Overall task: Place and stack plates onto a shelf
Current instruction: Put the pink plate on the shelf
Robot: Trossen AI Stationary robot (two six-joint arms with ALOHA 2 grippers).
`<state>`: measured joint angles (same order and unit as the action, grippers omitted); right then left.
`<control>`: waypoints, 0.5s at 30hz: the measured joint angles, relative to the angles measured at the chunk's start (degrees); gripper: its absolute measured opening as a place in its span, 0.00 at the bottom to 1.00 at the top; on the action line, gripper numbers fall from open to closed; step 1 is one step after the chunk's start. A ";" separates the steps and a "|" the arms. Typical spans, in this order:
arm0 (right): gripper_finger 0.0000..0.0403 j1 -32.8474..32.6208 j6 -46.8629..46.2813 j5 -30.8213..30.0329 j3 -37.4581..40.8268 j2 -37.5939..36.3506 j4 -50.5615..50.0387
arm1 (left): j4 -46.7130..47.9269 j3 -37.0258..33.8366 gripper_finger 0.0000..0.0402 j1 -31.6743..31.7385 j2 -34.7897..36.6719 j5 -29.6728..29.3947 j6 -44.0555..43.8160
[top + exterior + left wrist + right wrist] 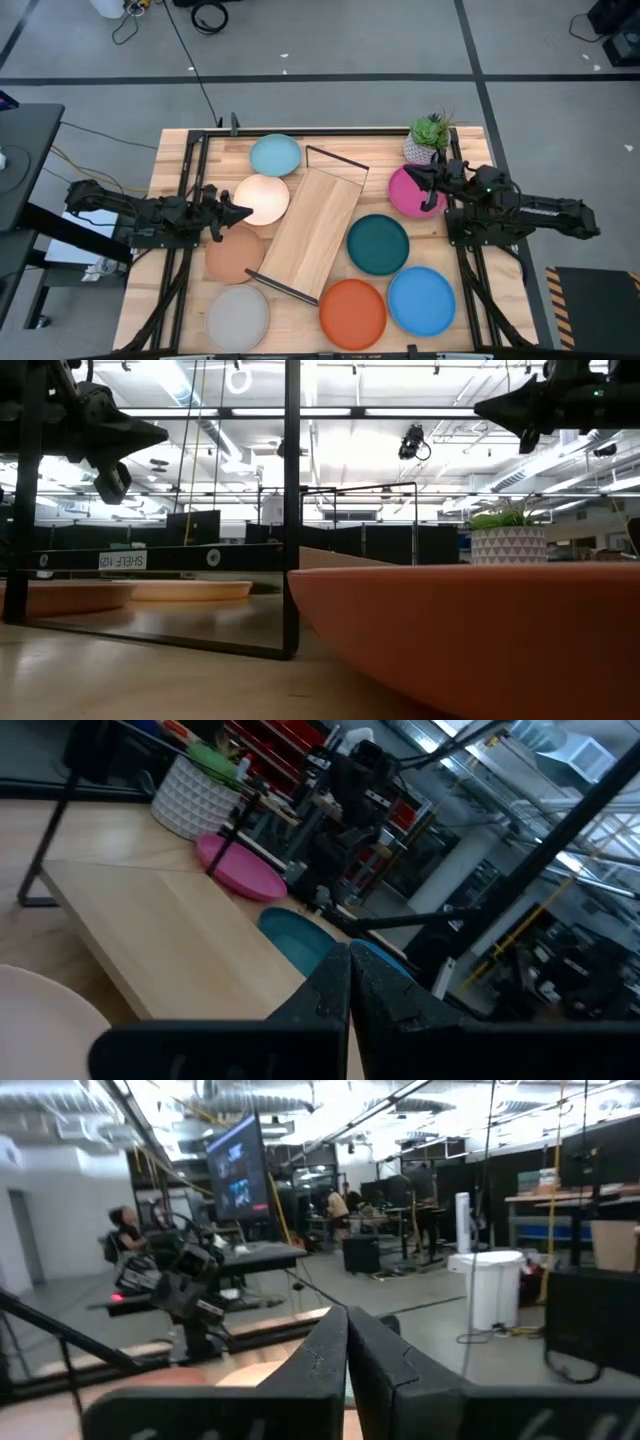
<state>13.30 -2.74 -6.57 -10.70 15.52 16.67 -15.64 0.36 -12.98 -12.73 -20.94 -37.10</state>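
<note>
The shelf [315, 233] lies slantwise across the middle of the table [175, 160], a light-wood board with a thin black wire frame at each short end, and nothing rests on it. The plates lie around it, all flat on the table: the light blue plate [275, 155] near the far edge, the cream plate [262, 199] just below it, close to the shelf's long side, then the tan plate [233, 255] and the grey plate [238, 317] down the left side. On the other side sit the magenta plate [412, 192], the teal plate [378, 243], the orange plate [352, 311] and the bright blue plate [421, 300]. The left gripper [243, 211] hangs above the near edge of the cream plate, its fingers [322, 998] pressed together with no gap and nothing between them; the low view shows it well clear of the table. The right gripper [412, 176] hovers over the far rim of the magenta plate, just beside the white plant pot [421, 150], its fingers [325, 1350] likewise closed tight and empty, also raised high. No plate touches either pair of fingers.
</note>
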 joint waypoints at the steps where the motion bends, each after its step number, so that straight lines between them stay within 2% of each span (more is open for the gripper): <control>1: 0.05 0.00 0.87 0.01 -0.43 0.98 0.14 | 0.00 0.00 0.02 0.00 0.00 -0.27 -0.12; 7: 0.05 0.00 3.20 0.07 -1.33 6.91 4.51 | 0.01 0.00 0.02 0.00 0.00 -3.01 -1.27; 15: 0.04 0.00 3.39 0.67 -1.33 12.84 10.74 | 0.11 0.00 0.02 -0.01 0.00 -3.05 -1.25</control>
<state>13.30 0.64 -5.90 -12.03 28.36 27.41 -15.53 0.36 -12.99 -12.73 -23.99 -38.35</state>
